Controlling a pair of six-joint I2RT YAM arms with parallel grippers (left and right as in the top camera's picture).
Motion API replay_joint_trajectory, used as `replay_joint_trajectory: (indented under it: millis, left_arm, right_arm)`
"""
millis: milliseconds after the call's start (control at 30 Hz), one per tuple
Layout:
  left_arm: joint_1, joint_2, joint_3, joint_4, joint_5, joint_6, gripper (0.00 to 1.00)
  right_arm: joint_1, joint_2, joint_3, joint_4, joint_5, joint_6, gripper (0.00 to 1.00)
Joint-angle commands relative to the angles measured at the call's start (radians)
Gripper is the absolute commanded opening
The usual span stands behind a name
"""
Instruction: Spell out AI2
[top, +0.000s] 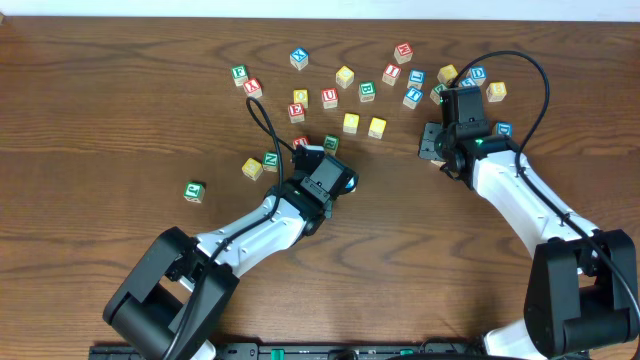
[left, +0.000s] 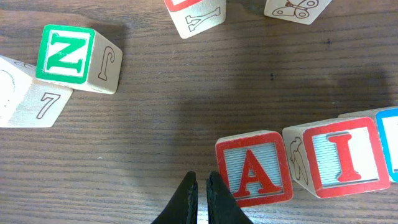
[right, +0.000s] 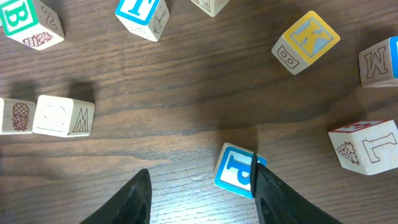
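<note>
The left fingers (left: 193, 202) are pressed together and hold nothing; their tips sit just beside the lower left corner of the red A cube (left: 254, 169). The red I cube (left: 341, 157) stands immediately right of the A, slightly out of square. A blue-bordered cube (left: 390, 142) abuts the I at the frame edge; its character is cropped and cannot be read. The right fingers (right: 268, 196) are spread and grip nothing; a blue-printed cube (right: 235, 169) reading like a P lies on the table below, partly hidden by one of them.

Judged step: filling the third position. Next move: verify the cropped cube. If it is the 2, square the row; otherwise find the 2 among the cubes scattered on the counter (top: 120, 110).
</note>
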Motion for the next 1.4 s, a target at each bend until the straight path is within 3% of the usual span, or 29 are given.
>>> replay_joint_trajectory:
  millis: [0,1367]
  left_arm:
    - [0.003,0.013,-0.012,0.002,0.001,-0.005,0.07]
    - [0.003,0.013,-0.012,0.036,0.046,0.055,0.07]
  right_arm:
    - [-0.001,0.008,-0.005,-0.001,0.001,0.013,0.47]
    - [-0.001,0.008,-0.005,0.000,0.001,0.013,0.47]
